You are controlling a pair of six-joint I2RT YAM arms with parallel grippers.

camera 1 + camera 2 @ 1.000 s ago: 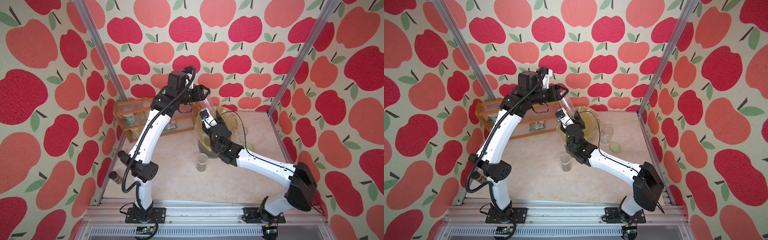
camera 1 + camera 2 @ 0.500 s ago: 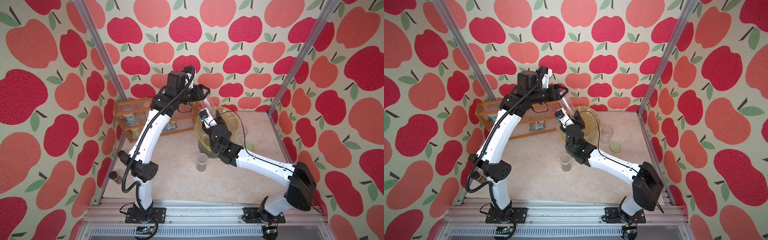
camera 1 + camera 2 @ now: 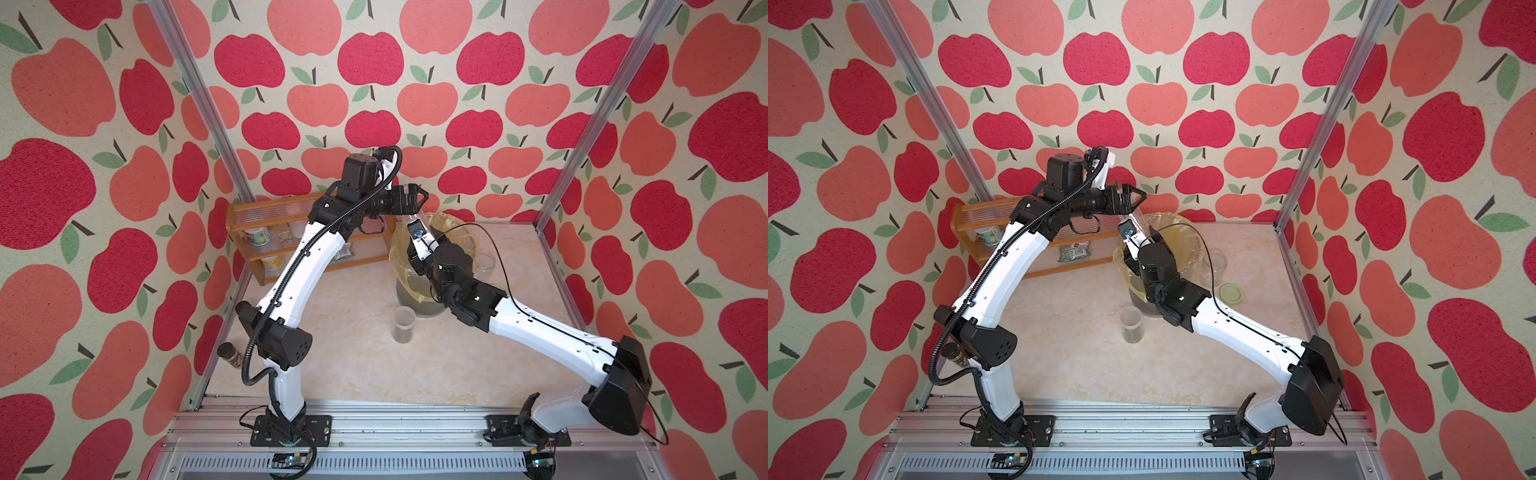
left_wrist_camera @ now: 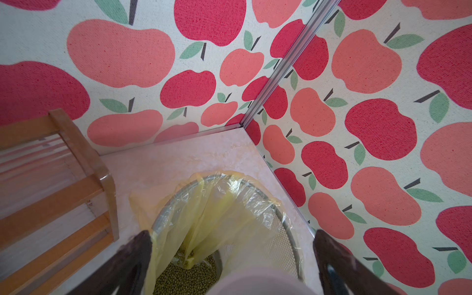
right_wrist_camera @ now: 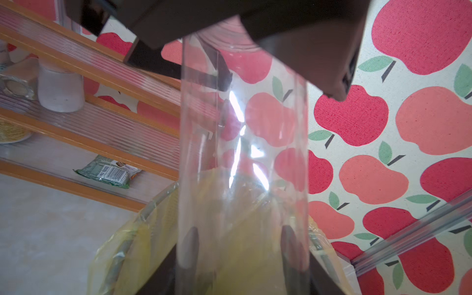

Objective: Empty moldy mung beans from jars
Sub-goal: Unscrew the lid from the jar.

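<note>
A tall narrow jar (image 5: pixel 242 153) of clear material is pinched near one end between the pads of the right gripper (image 5: pixel 240 245), which is closed on it, and is held tilted above a mesh waste bin (image 4: pixel 279 212) lined with a yellow plastic bag (image 4: pixel 217 204). The apple-printed wall is seen straight through the jar's sides. The left gripper (image 4: pixel 232 235) is held at the jar's far end with its fingers (image 4: pixel 139 252) spread wide to either side; a pale, blurred rounded shape lies between them, and contact with it cannot be made out. Mung beans (image 4: pixel 184 277) are seen heaped at the bottom of the bag inside the bin. On the marbled table (image 3: pixel 353 353), just in front of the bin, a shorter jar (image 3: pixel 404 324) is stood upright with a low layer of dark olive grains at its base. Beyond the right arm, beside the bin, a wider clear jar (image 3: pixel 1214 264) is stood with its pale green lid (image 3: pixel 1230 293) laid flat on the table near it. A wooden rack (image 3: pixel 249 232) is placed against the back wall to the left of the bin, with printed cans (image 3: pixel 259 237) on its shelves and a green printed packet (image 5: pixel 107 173) on the lowest one. A small dark-lidded jar (image 3: pixel 227 354) is seen at the table's left edge.
</note>
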